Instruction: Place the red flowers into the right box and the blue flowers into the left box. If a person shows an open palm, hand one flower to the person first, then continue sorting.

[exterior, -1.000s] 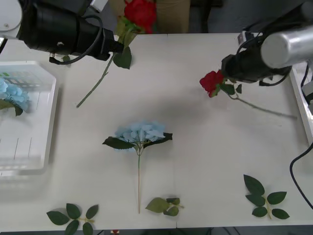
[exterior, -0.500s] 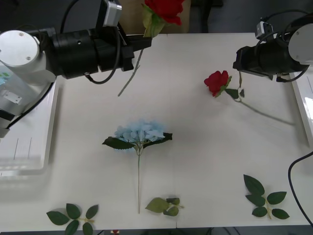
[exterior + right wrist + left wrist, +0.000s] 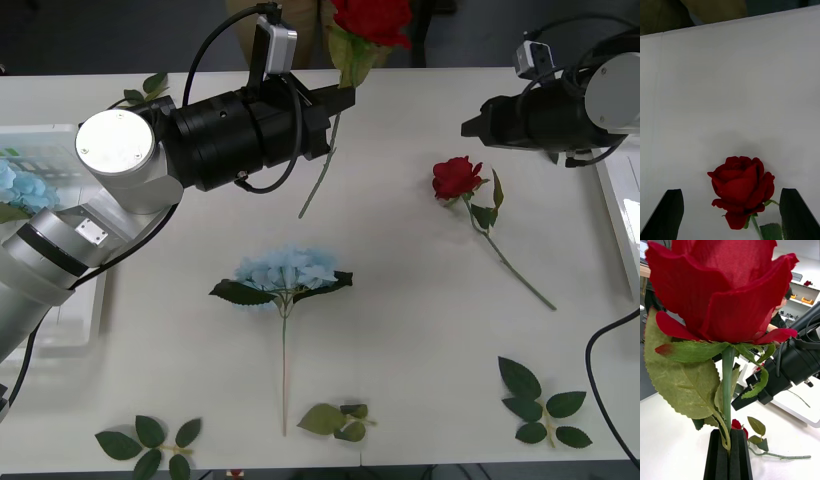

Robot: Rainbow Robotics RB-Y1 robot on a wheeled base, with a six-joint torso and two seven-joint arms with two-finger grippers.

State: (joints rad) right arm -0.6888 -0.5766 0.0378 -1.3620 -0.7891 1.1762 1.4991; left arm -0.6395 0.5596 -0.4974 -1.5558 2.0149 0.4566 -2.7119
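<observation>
Left gripper (image 3: pixel 729 453): jaws pinching the held rose (image 3: pixel 372 20) at its stem, bloom raised above the counter (image 3: pixel 400 330)'s far edge.
Right gripper (image 3: pixel 730 215): jaws spread, lying rose (image 3: pixel 739 189) on the counter between them, untouched.

One red rose (image 3: pixel 372 20) is held aloft, another (image 3: pixel 457 178) lies flat (blue hydrangea (image 3: pixel 288 271) mid-table).

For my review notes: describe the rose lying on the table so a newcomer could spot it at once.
On the white table, look toward its far right side, just below the open right end effector. The red rose lies flat there; the other rose is held aloft by the left end effector.
</observation>
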